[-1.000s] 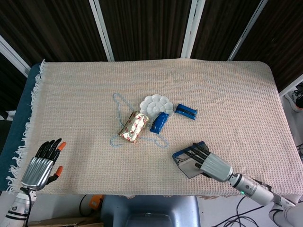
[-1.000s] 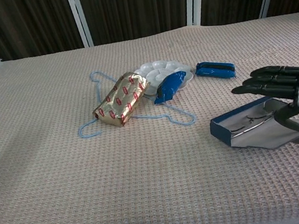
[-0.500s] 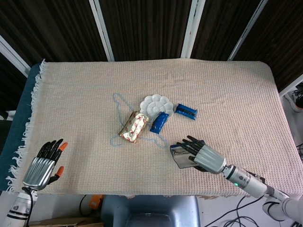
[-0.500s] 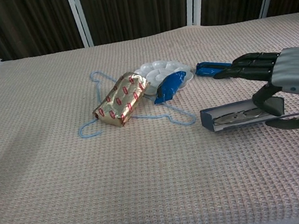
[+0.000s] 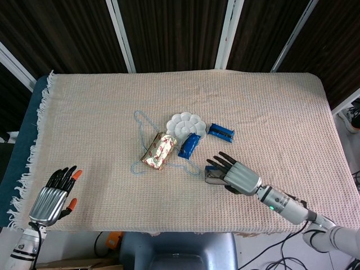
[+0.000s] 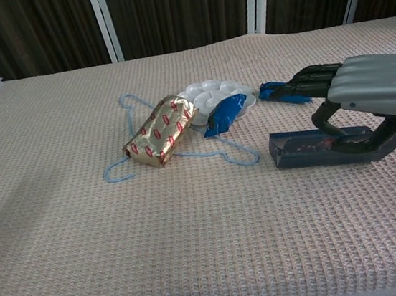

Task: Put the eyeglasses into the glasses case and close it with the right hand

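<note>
Right hand (image 5: 234, 174) reaching in low from the lower right, palm down with dark fingers (image 6: 310, 76) stretched flat, forearm trailing off frame, left hand (image 5: 52, 198) resting apart at the near-left edge, fingers spread, holding nothing

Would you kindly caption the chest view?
Right hand presses the blue glasses case nearly shut beside a hanger.

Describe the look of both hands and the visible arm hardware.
Left hand: ribbed silver-grey back, black fingers with orange tips, on a pale wrist with a black cable beside it. Right hand: smooth silver-grey back, black fingers and no orange showing, on a silver-white jointed forearm with a small green light and dark cables trailing beneath.
</note>
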Robot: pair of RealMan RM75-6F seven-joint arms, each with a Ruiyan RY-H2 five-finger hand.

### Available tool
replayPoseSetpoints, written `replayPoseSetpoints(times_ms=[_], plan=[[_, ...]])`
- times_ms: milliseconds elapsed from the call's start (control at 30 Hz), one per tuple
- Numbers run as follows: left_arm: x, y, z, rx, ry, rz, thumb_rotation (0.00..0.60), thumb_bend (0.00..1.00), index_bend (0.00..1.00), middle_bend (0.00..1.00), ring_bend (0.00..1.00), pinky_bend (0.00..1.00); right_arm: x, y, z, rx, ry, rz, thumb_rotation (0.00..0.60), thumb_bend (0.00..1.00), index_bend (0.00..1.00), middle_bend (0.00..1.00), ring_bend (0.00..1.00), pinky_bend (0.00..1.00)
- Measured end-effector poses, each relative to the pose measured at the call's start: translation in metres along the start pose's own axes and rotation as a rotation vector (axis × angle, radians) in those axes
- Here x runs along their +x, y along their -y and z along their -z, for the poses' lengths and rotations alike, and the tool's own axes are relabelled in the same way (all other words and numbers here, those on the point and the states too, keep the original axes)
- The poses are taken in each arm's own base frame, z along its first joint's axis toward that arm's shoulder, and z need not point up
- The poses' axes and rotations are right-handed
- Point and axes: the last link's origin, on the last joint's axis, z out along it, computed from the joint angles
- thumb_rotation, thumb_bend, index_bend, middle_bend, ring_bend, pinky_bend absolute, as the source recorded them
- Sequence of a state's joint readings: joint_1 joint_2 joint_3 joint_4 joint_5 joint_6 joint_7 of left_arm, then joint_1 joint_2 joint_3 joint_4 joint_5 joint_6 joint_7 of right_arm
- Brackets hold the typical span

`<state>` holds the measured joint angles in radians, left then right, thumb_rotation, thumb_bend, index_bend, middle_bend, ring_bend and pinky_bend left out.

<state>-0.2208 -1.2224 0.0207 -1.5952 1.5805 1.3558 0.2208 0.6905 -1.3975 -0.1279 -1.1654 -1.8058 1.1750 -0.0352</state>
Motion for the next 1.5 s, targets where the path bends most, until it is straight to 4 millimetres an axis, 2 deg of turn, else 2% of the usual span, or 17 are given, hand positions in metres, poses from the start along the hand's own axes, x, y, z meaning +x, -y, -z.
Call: replayPoseSetpoints(times_ms=[400, 733, 1033, 1500], plan=[[-0.002, -0.001, -0.001, 0.005, 0.007, -0.009, 0.600, 0.39, 0.00, 0.00, 0.00, 0.11, -0.005, -0.016, -0.019, -0.074, 0.032, -0.062, 0.600, 0.68, 0.69, 0.11, 0.00, 0.00], [-0.002, -0.001, -0.001, 0.009, 0.009, -0.007, 0.600, 0.39, 0.00, 0.00, 0.00, 0.12, -0.008, -0.026, -0.016, -0.136, 0.009, -0.152, 0.600, 0.68, 0.69, 0.11, 0.00, 0.00], [-0.005, -0.002, -0.004, 0.012, 0.019, -0.016, 0.600, 0.39, 0.00, 0.00, 0.00, 0.12, -0.028, -0.049, -0.014, -0.259, -0.006, -0.383, 0.600, 0.68, 0.68, 0.11, 0.00, 0.00], [-0.006, -0.003, -0.006, 0.016, 0.026, -0.017, 0.600, 0.39, 0.00, 0.00, 0.00, 0.12, -0.050, -0.064, -0.016, -0.327, 0.007, -0.401, 0.600, 0.68, 0.66, 0.11, 0.00, 0.00]])
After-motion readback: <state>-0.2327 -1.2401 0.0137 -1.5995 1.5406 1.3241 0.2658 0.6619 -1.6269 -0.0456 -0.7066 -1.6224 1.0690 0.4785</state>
